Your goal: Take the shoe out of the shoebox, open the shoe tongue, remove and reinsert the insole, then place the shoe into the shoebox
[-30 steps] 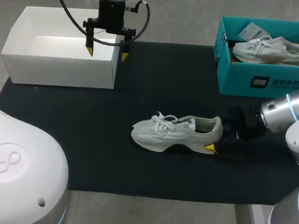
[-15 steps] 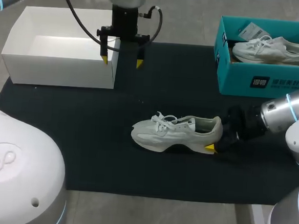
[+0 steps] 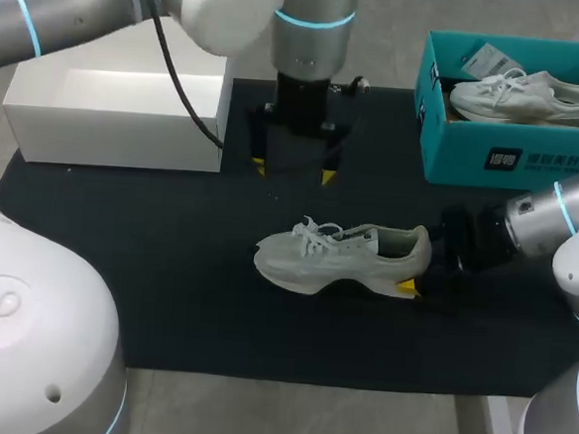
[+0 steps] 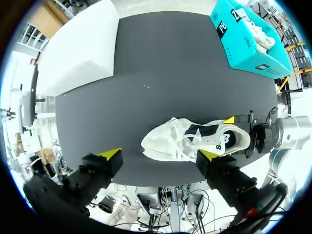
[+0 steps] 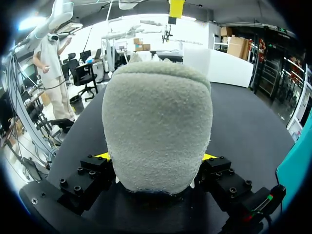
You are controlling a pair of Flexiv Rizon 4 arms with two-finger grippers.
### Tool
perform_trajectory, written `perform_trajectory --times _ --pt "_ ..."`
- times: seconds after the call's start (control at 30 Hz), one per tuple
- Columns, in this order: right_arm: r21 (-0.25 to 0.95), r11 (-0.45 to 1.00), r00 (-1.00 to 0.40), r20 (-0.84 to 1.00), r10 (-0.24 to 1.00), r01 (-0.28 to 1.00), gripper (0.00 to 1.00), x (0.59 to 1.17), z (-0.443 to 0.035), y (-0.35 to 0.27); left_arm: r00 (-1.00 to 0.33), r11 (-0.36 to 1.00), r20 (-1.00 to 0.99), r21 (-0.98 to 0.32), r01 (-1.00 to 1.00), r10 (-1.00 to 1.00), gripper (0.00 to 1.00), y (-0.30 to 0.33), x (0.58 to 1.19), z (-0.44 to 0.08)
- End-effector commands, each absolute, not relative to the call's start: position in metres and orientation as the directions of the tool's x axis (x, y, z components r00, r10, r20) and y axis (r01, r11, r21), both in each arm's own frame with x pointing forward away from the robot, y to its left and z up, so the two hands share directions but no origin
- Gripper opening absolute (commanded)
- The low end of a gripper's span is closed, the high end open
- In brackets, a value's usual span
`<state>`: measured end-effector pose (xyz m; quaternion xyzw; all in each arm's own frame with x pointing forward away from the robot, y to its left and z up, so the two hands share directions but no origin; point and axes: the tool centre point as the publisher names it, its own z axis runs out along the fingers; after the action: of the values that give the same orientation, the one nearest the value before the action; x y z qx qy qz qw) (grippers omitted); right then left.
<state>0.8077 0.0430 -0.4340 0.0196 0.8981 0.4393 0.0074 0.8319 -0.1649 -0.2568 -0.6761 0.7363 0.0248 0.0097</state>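
A pale grey-white shoe (image 3: 341, 255) lies on its sole on the black mat (image 3: 167, 268), toe to the left. My right gripper (image 3: 420, 264) is at its heel. In the right wrist view the heel (image 5: 156, 122) fills the gap, with both yellow-tipped fingers (image 5: 102, 156) pressed against its sides. My left gripper (image 3: 293, 170) hangs open above the mat just behind the shoe. In the left wrist view the left gripper (image 4: 161, 155) looks down on the laces and tongue of the shoe (image 4: 170, 141), nothing between its fingers.
An open white shoebox (image 3: 117, 126) stands at the back left of the mat. A teal shoebox (image 3: 517, 158) at the back right holds a second white shoe (image 3: 526, 98).
My left arm has swung from the white box's near corner rightward and forward to a spot behind the shoe. The shoe and my right arm have not moved.
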Motion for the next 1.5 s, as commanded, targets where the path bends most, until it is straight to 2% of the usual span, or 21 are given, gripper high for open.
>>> perform_trajectory --times 0.03,0.17,0.5,1.1,1.27,1.5 --pt "0.789 0.614 -0.999 0.003 0.043 0.029 0.00 0.810 -0.437 0.046 -0.123 0.122 -0.052 0.015 -0.992 -0.991 1.00 -0.188 0.818 -0.268" --pt "0.789 0.614 -0.999 0.003 0.043 0.029 0.00 0.810 -0.437 0.046 -0.174 0.175 -0.051 -0.006 -0.985 -0.983 1.00 -0.201 0.805 -0.273" --pt "0.789 0.614 -0.999 0.003 0.043 0.029 0.00 0.810 -0.437 0.046 -0.162 0.161 -0.086 0.019 -0.987 -0.983 1.00 -0.226 0.800 -0.297" --pt "0.789 0.614 -0.999 0.003 0.043 0.029 0.00 0.810 -0.437 0.046 -0.248 0.248 -0.062 0.008 -0.969 -0.967 1.00 -0.276 0.807 -0.332" --pt "0.789 0.614 -0.999 0.003 0.043 0.029 0.00 0.810 -0.437 0.046 -0.241 0.242 -0.099 0.010 -0.970 -0.965 1.00 -0.281 0.809 -0.341" --pt "0.789 0.614 -0.999 0.003 0.043 0.029 0.00 0.810 -0.437 0.046 -0.142 0.141 -0.163 0.016 -0.990 -0.976 1.00 -0.256 0.802 -0.343"
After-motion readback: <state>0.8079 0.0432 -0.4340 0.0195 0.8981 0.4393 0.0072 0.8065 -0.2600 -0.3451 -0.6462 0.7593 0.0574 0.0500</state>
